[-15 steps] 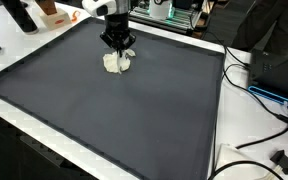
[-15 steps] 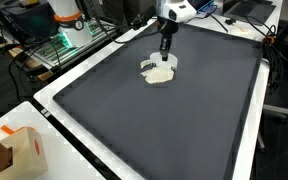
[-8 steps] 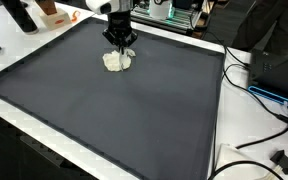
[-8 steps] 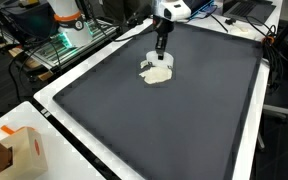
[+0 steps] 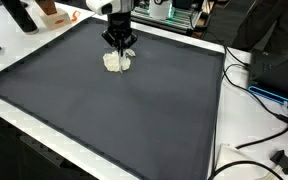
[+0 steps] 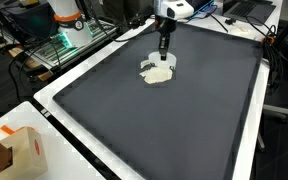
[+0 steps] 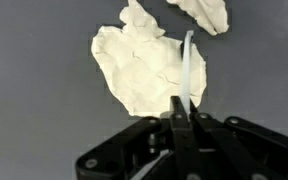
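Though nr edge of mat, fingers together over white lump; open mat beyond.

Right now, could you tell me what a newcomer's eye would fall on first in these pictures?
The pale crumpled lump stands out against the big dark mat, close to one of its edges. The gripper hangs just above it, its jaws closed together in the wrist view.

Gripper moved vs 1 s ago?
Yes. Gripper shifted slightly sideways above the white lump, which lies unmoved on the mat.
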